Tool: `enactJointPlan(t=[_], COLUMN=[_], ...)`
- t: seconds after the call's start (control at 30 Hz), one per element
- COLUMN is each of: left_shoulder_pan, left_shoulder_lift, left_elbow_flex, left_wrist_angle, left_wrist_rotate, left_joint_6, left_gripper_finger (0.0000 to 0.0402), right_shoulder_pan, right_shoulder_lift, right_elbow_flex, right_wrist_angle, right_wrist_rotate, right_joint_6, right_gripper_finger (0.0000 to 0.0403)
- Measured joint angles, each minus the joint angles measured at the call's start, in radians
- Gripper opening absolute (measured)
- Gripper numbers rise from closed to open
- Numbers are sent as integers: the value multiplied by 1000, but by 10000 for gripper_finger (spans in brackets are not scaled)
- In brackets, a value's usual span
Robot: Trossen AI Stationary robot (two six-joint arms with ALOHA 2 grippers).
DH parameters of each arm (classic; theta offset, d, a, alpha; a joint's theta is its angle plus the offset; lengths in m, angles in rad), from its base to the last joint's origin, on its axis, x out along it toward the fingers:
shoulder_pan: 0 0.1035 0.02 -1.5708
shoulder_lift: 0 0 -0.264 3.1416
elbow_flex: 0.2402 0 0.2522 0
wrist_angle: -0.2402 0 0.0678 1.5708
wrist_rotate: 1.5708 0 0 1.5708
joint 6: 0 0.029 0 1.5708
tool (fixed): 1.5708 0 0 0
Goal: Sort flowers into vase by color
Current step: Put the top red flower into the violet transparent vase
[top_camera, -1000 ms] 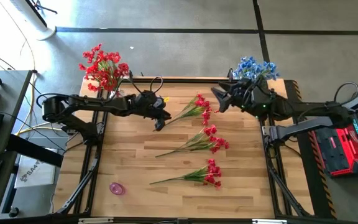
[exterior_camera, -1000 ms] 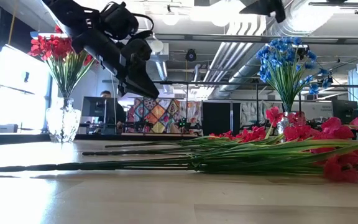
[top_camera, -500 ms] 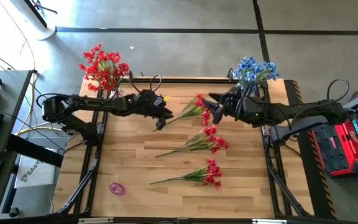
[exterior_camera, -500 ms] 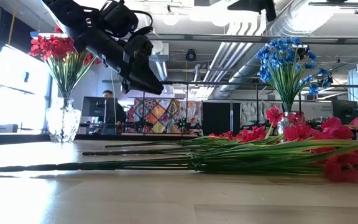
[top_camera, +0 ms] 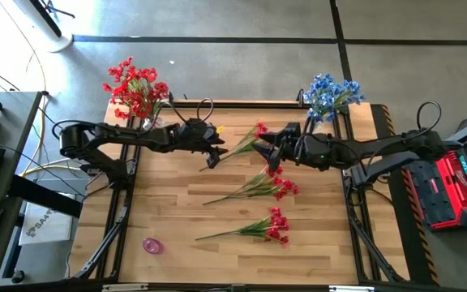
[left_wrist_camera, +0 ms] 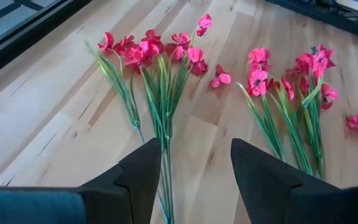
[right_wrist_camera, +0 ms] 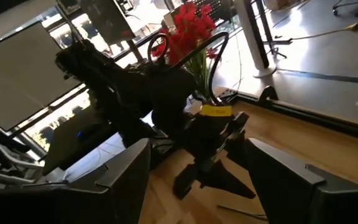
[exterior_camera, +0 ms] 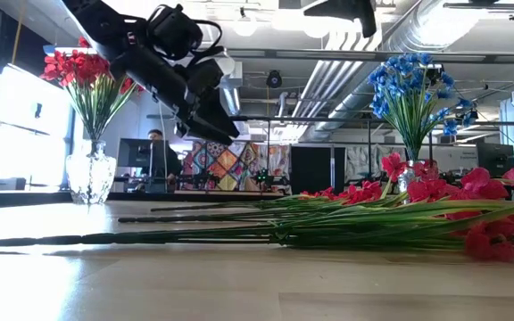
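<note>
Three red flower sprays lie flat on the wooden table: a far one (top_camera: 248,143), a middle one (top_camera: 259,185) and a near one (top_camera: 259,228). My left gripper (top_camera: 212,160) hangs open in the air over the far spray's stem end; in its wrist view the stem (left_wrist_camera: 165,177) runs between the fingers, below them. My right gripper (top_camera: 266,146) hovers open above the same spray's blooms, facing the left arm (right_wrist_camera: 160,93). A glass vase of red flowers (top_camera: 136,89) stands at the far left, and a vase of blue flowers (top_camera: 331,93) at the far right.
A small pink object (top_camera: 152,245) lies near the table's front left corner. The two vases stand at the far corners, also seen in the low view as the red vase (exterior_camera: 90,174) and the blue bunch (exterior_camera: 410,94). A person sits behind a screen (exterior_camera: 154,156) beyond the table.
My right gripper has gone toward the table's left edge, from beside the blue vase to above the far spray's blooms. My left gripper has opened and drifted slightly toward the right, staying above the stem end. The sprays have not moved.
</note>
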Motion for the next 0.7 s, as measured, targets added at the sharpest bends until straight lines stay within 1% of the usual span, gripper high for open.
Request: enactJointPlan(t=[0.23, 0.37, 0.43, 0.57, 0.7], left_shoulder_pan=[-16, -30, -39, -53, -54], left_shoulder_lift=[40, 75, 87, 111, 166], left_elbow_flex=[0, 0, 0, 0, 0], left_wrist_angle=[34, 33, 36, 36, 37], left_wrist_rotate=[-2, -4, -30, -124, -135], left_joint_6=[1, 3, 24, 39, 103], left_gripper_finger=[184, 184, 184, 184, 184], right_shoulder_pan=[0, 3, 6, 6, 6], right_shoulder_lift=[-1, 6, 7, 11, 10], right_elbow_flex=[0, 0, 0, 0, 0], right_wrist_angle=[0, -49, -70, -87, -91], right_wrist_rotate=[-53, -66, -65, -65, -58], right_joint_6=[27, 68, 77, 95, 95], right_gripper_finger=[250, 250, 250, 250, 250])
